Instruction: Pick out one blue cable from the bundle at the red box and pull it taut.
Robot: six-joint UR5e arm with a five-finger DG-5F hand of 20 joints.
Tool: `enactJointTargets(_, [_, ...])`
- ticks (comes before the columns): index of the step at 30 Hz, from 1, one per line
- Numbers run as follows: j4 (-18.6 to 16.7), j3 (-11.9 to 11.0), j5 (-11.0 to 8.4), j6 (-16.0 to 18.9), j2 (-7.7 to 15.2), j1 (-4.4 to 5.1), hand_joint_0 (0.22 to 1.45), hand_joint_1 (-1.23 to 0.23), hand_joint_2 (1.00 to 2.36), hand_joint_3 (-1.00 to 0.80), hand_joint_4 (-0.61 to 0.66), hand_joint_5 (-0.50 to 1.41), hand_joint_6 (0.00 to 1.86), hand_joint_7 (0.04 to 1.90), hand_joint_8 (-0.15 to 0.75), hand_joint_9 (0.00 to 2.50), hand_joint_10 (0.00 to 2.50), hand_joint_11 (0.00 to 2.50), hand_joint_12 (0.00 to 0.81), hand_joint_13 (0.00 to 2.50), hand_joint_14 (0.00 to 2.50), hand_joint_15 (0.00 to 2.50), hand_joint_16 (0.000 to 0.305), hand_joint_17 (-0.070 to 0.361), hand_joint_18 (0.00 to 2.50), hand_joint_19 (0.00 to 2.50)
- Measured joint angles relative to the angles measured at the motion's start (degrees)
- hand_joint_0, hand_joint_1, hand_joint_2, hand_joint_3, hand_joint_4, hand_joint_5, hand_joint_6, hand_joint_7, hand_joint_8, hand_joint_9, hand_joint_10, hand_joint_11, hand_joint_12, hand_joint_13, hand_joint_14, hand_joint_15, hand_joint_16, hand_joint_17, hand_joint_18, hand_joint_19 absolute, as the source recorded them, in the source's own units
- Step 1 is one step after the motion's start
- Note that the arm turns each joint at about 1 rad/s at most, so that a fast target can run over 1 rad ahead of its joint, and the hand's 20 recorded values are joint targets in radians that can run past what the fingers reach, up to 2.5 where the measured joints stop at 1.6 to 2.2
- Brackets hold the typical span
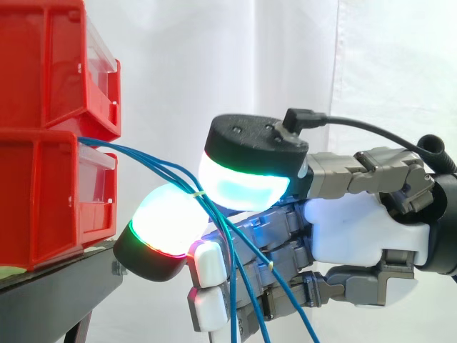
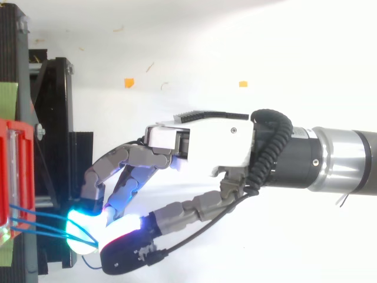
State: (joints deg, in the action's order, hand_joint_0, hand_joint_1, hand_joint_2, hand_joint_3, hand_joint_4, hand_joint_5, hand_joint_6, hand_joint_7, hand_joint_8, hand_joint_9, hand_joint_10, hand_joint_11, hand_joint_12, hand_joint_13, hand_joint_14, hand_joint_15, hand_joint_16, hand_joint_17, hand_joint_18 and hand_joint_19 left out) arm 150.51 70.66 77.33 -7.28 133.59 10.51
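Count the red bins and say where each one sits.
2. The upper bin is at the left edge; the lower bin sits directly beneath, on the black stand. Others may be hidden.

Nothing fancy around it, just a black stand [image 1: 57, 293] in front of a white curtain [image 1: 214, 57], some green tape [image 2: 8, 97] by the stand, and two orange scraps [image 2: 129, 82] on the floor.

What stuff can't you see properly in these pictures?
- Where the thin blue cables end: side view, they run off the bottom edge.
- Where they start: side view, hidden between the stacked red plastic bins.
- Whether the robot hand grips just one cable: both views, its own glowing bulk covers the spot.
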Motion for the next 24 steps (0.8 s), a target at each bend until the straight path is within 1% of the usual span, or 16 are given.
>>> enactJointTargets(2, [0.11, 0.0, 0.19, 0.12, 0.0, -0.14, 0.62, -0.7, 1.02, -0.03, 0.17, -0.18, 0.9, 0.62, 0.293, 0.92, 0.02, 0.57, 0.354, 0.93, 0.02, 0.55, 0.052, 0.117, 0.71, 0.65])
enactJointTargets(5, [0.4, -0.01, 1.16, 0.51, -0.05, -0.55, 0.62, -0.7, 1.01, -0.04, 0.2, -0.18, 0.9, 0.61, 0.295, 0.92, 0.02, 0.57, 0.358, 0.94, 0.02, 0.57, 0.053, 0.118, 0.71, 0.65])
enactJointTargets(6, [0.5, -0.05, 1.56, 0.67, -0.06, -0.71, 0.62, -0.7, 1.02, -0.07, 0.23, -0.18, 0.89, 0.61, 0.294, 0.93, 0.02, 0.58, 0.355, 0.94, 0.02, 0.56, 0.052, 0.117, 0.71, 0.66])
enactJointTargets(7, [0.59, -0.08, 1.99, 0.85, -0.07, -0.87, 0.6, -0.71, 1.02, -0.1, 0.23, -0.18, 0.89, 0.63, 0.287, 0.93, 0.02, 0.59, 0.349, 0.93, 0.02, 0.57, 0.051, 0.114, 0.7, 0.66])
enactJointTargets(8, [0.68, -0.14, 2.55, 1.09, -0.07, -1.08, 0.58, -0.72, 1.02, -0.18, 0.21, -0.18, 0.88, 0.68, 0.277, 0.93, 0.02, 0.6, 0.334, 0.91, 0.02, 0.58, 0.047, 0.105, 0.66, 0.68])
enactJointTargets(9, [0.73, -0.19, 2.92, 1.25, -0.06, -1.23, 0.55, -0.71, 1.01, -0.35, 0.22, -0.18, 0.88, 0.67, 0.28, 0.95, 0.02, 0.59, 0.341, 0.93, 0.02, 0.58, 0.048, 0.107, 0.67, 0.69])
enactJointTargets(10, [0.77, -0.23, 3.28, 1.41, -0.05, -1.36, 0.52, -0.71, 1.0, -0.45, 0.23, -0.17, 0.86, 0.68, 0.29, 0.98, 0.02, 0.6, 0.351, 0.94, 0.02, 0.58, 0.05, 0.111, 0.69, 0.68])
enactJointTargets(12, [0.84, -0.34, 4.06, 1.68, -0.06, -1.69, 0.5, -0.71, 1.0, -0.5, 0.22, -0.16, 0.84, 0.71, 0.29, 1.01, 0.02, 0.6, 0.355, 0.95, 0.02, 0.57, 0.051, 0.114, 0.7, 0.67])
enactJointTargets(14, [0.89, -0.46, 4.61, 1.85, -0.07, -1.91, 0.5, -0.71, 1.0, -0.5, 0.22, -0.16, 0.84, 0.73, 0.295, 1.03, 0.02, 0.6, 0.357, 0.96, 0.02, 0.57, 0.051, 0.114, 0.71, 0.67])
enactJointTargets(17, [0.92, -0.57, 5.05, 1.94, -0.05, -2.09, 0.49, -0.75, 1.0, -0.5, 0.22, -0.15, 0.86, 0.74, 0.301, 1.11, 0.02, 0.62, 0.355, 1.0, 0.02, 0.57, 0.05, 0.113, 0.76, 0.65])
enactJointTargets(19, [0.93, -0.59, 5.18, 1.94, -0.03, -2.13, 0.53, -0.79, 1.0, -0.5, 0.2, -0.14, 0.89, 0.77, 0.279, 1.15, 0.02, 0.65, 0.335, 1.02, 0.02, 0.57, 0.046, 0.104, 0.77, 0.65])
enactJointTargets(20, [0.93, -0.59, 5.21, 1.94, -0.03, -2.14, 0.55, -0.79, 1.0, -0.5, 0.2, -0.14, 0.89, 0.77, 0.277, 1.15, 0.02, 0.65, 0.332, 1.02, 0.02, 0.58, 0.045, 0.102, 0.76, 0.66])
enactJointTargets(21, [0.93, -0.59, 5.25, 1.95, -0.03, -2.14, 0.59, -0.79, 1.0, -0.5, 0.16, -0.13, 0.89, 0.79, 0.274, 1.16, 0.02, 0.66, 0.323, 1.03, 0.02, 0.59, 0.044, 0.099, 0.78, 0.65])
enactJointTargets(22, [0.93, -0.6, 5.29, 1.96, -0.03, -2.14, 0.6, -0.8, 1.0, -0.5, 0.12, -0.13, 0.9, 0.81, 0.278, 1.18, 0.02, 0.67, 0.322, 1.04, 0.02, 0.59, 0.044, 0.098, 0.78, 0.65])
enactJointTargets(23, [0.93, -0.6, 5.32, 1.96, -0.03, -2.15, 0.62, -0.8, 1.01, -0.44, 0.09, -0.13, 0.91, 0.81, 0.275, 1.18, 0.02, 0.68, 0.323, 1.05, 0.02, 0.6, 0.043, 0.098, 0.78, 0.65])
enactJointTargets(24, [0.92, -0.6, 5.33, 1.97, -0.02, -2.15, 0.64, -0.81, 1.01, -0.34, 0.04, -0.13, 0.93, 0.83, 0.277, 1.2, 0.02, 0.69, 0.321, 1.07, 0.02, 0.6, 0.043, 0.097, 0.79, 0.65])
